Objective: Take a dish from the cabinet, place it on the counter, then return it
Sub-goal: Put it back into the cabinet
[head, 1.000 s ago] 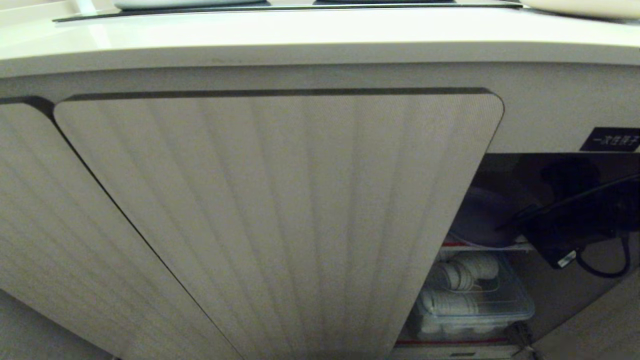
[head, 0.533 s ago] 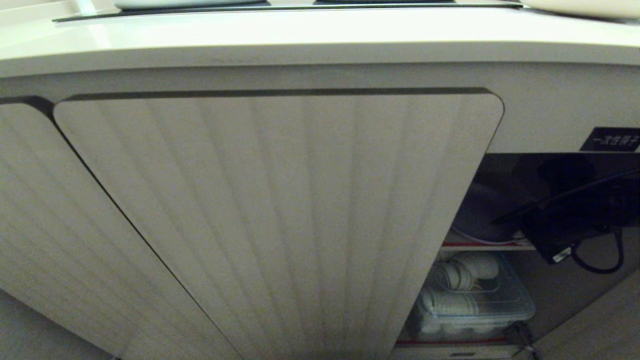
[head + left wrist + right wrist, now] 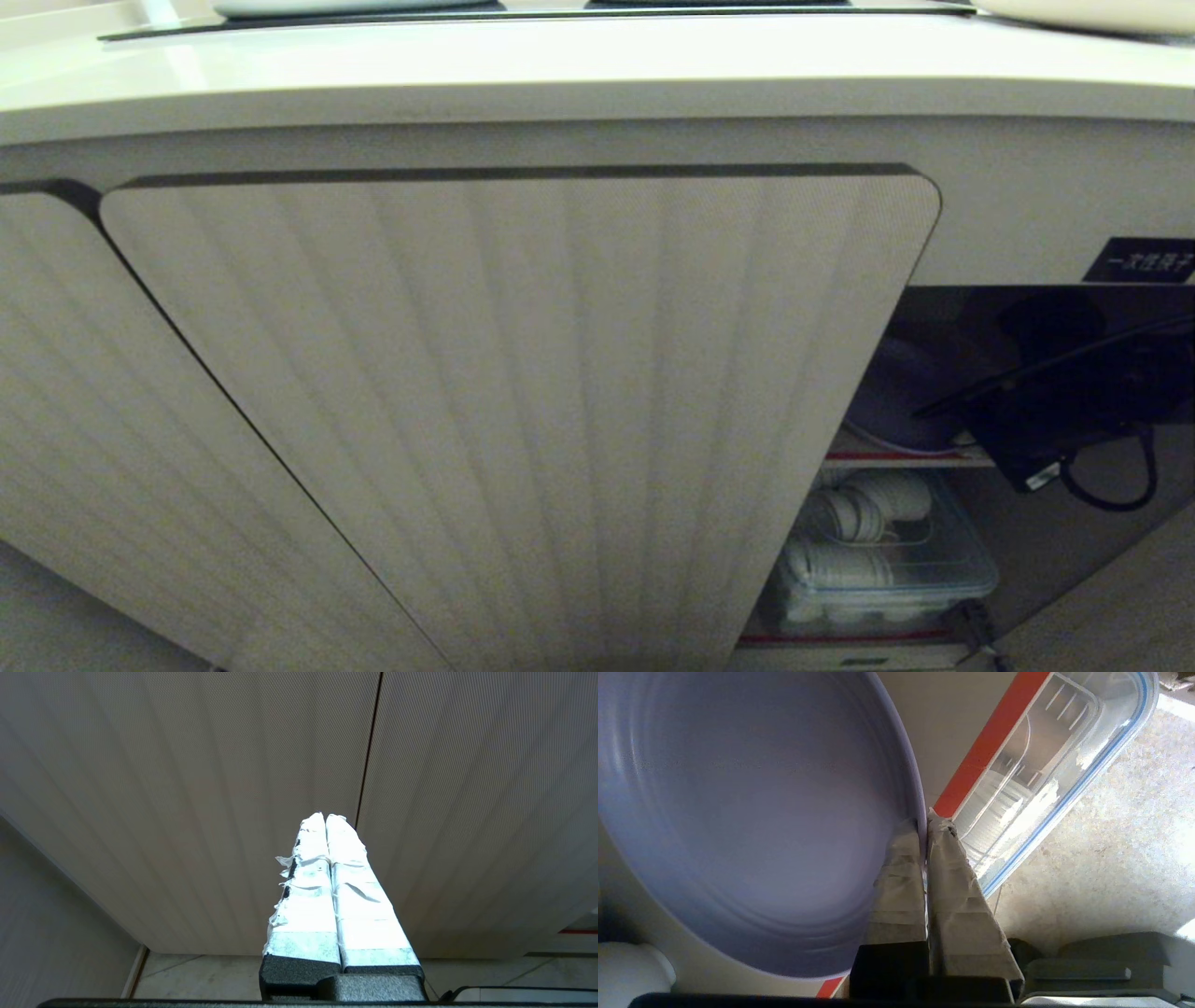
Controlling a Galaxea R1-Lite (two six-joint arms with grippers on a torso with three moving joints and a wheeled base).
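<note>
Compared with the earlier frames, the right gripper (image 3: 923, 826) and the dish (image 3: 747, 812) sit at about the same height at the red-edged shelf (image 3: 896, 458); no lift or withdrawal from the cabinet (image 3: 523, 392) shows. Both fingers are clamped on the plate's rim inside the open right compartment. One lavender dish is visible. One clear lidded container (image 3: 887, 560) sits below. The left gripper (image 3: 327, 821) is closed on nothing, facing two shut ribbed doors. The counter (image 3: 560, 56) lies above.
</note>
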